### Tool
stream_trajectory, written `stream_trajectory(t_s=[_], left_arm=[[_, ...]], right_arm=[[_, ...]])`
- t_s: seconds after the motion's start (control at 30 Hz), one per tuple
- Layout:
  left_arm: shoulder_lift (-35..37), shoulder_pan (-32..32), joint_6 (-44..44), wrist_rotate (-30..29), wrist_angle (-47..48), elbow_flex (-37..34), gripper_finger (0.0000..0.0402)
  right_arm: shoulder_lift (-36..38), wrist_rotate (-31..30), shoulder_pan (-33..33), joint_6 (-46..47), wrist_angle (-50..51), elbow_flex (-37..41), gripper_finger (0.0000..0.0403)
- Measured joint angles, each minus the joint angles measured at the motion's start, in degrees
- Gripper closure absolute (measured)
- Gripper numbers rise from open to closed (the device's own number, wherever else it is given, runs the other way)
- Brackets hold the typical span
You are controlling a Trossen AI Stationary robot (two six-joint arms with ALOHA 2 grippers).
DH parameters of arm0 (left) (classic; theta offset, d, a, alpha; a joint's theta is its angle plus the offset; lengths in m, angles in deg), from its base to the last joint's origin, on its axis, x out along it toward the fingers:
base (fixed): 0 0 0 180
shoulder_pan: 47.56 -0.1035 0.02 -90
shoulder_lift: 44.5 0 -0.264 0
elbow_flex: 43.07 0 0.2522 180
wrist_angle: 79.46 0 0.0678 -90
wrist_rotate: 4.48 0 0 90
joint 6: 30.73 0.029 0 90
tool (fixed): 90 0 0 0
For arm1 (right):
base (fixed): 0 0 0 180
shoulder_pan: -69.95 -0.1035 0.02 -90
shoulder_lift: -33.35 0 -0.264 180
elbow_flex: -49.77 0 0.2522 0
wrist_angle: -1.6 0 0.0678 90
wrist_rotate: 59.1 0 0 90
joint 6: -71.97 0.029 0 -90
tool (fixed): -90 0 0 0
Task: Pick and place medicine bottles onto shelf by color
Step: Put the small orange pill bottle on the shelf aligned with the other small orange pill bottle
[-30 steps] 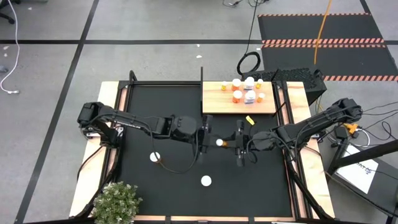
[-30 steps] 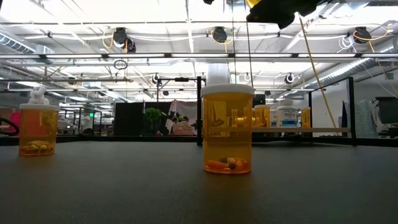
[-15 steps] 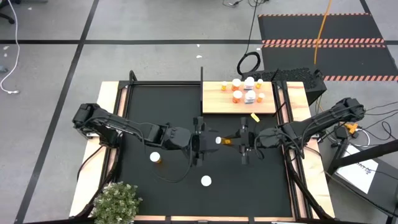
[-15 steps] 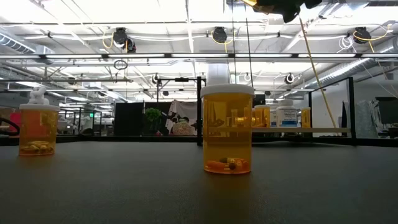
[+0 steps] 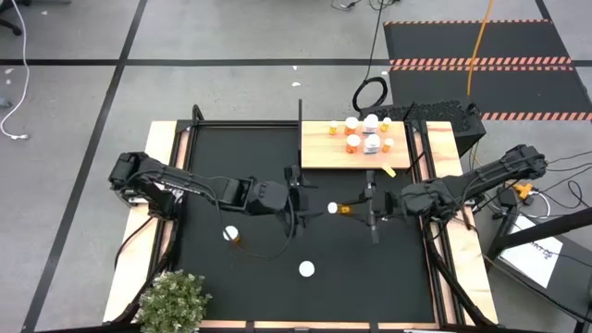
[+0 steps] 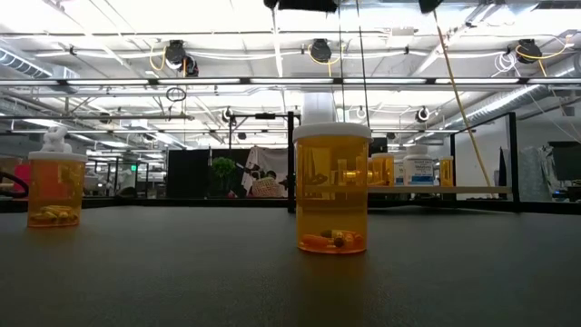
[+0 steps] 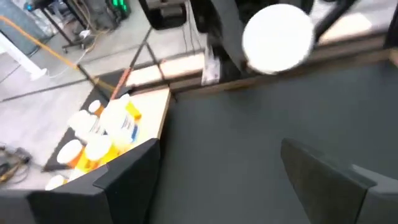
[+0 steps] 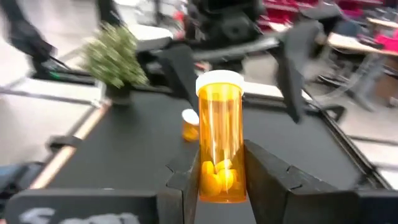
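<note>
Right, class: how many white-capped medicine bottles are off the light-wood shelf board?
3: one orange bottle held by the right gripper mid-mat, facing the open left gripper; one standing left on the black mat; one near its front edge. Arms may hide more.

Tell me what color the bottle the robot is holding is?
Orange with a white cap. The bottle in the right tool shows best in the right wrist view.

Bright, even light from ceiling strips glaring above the near bottle (image 6: 331, 186); shadows on the mat (image 5: 259, 176) faint; both wrist views motion-blurred, sharpest around the held bottle (image 8: 219, 137).
</note>
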Motion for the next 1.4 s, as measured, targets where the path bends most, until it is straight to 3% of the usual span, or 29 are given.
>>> stream_trajectory(t_s=[0.13,0.43,0.73,0.9,1.13,1.4], left_arm=[[-2.6,0.1,0.2,2.2,-8.1,0.0,0.0066],[-8.5,1.7,3.3,2.9,-25.7,0.0,0.0066],[-8.2,3.7,4.2,2.9,-29.9,0.0,0.0066],[-7.9,4.6,4.7,2.9,-32.4,0.0,0.0067],[-8.6,2.6,-2.4,5.2,-36.1,0.0,0.0067],[-11.3,1.6,-2.9,8.1,-43.1,-0.1,0.0108]], right_arm=[[1.1,3.8,-0.3,-0.4,-1.3,0.0,0.0301],[2.4,3.8,-2.7,-3.3,-3.4,0.0,0.0301],[8.0,0.9,-4.7,-4.3,-5.6,3.7,0.03],[12.1,-1.2,-4.8,-4.9,-16.1,10.7,0.03],[11.8,-1.1,-4.2,-9.9,-36.1,19.7,0.03],[7.3,-0.6,-1.8,-10.3,-43.4,22.1,0.03]])
